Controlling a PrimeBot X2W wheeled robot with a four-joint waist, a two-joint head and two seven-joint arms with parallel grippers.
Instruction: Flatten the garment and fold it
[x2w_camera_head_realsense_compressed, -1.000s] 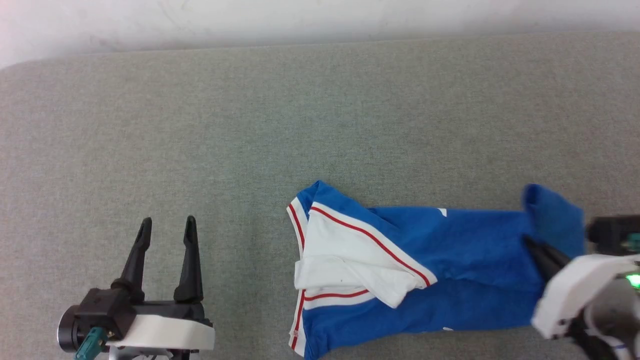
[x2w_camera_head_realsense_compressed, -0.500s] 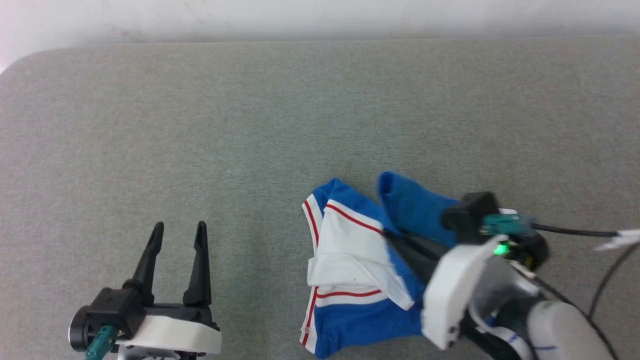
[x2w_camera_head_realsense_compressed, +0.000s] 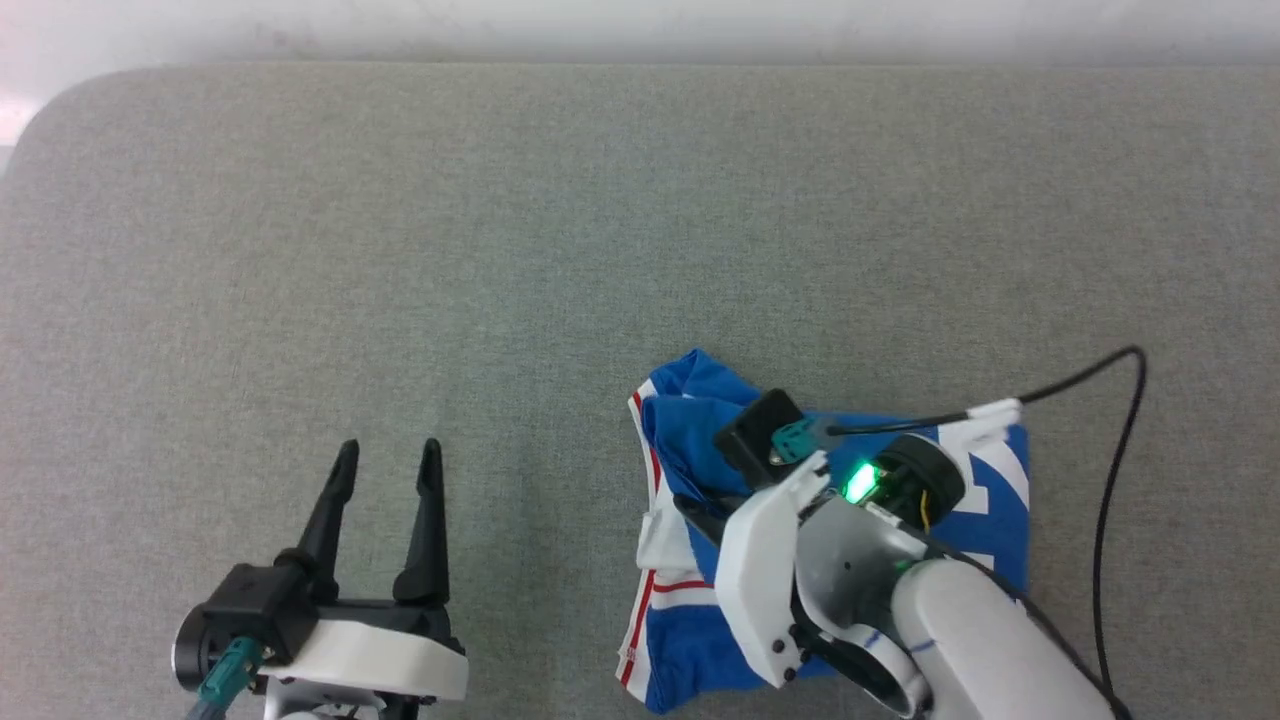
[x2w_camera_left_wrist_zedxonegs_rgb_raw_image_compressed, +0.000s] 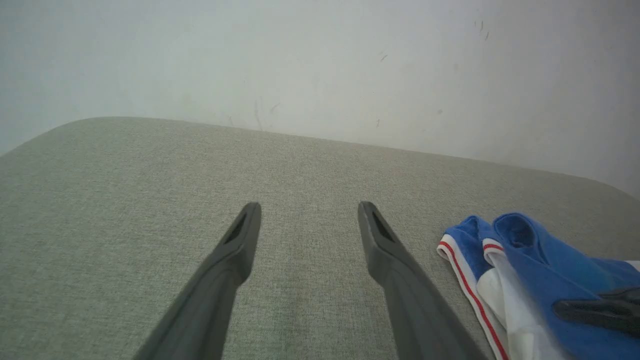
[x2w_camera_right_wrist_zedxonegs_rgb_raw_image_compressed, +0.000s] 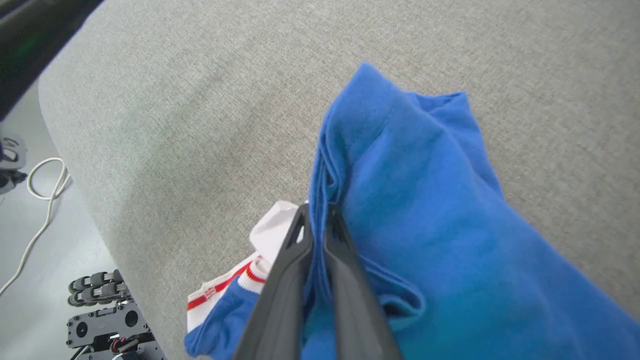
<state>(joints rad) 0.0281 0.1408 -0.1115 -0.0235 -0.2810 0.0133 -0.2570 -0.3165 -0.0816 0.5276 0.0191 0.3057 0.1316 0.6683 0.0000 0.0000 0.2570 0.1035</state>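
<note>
On the grey fabric surface (x2w_camera_head_realsense_compressed: 500, 250), we pinched a lifted edge of the bright blue, white-sleeved jersey shirt (x2w_camera_head_realsense_compressed: 690, 650) in our right gripper (x2w_camera_right_wrist_zedxonegs_rgb_raw_image_compressed: 316, 217) over its sleeve end, seemingly to fold it, while our left gripper (x2w_camera_head_realsense_compressed: 388, 450) waited spread and empty nearby.

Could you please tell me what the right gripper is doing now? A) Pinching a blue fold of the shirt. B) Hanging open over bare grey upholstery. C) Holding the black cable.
A: in the right wrist view the right gripper is shut on a fold of the bright blue jersey shirt.
</note>
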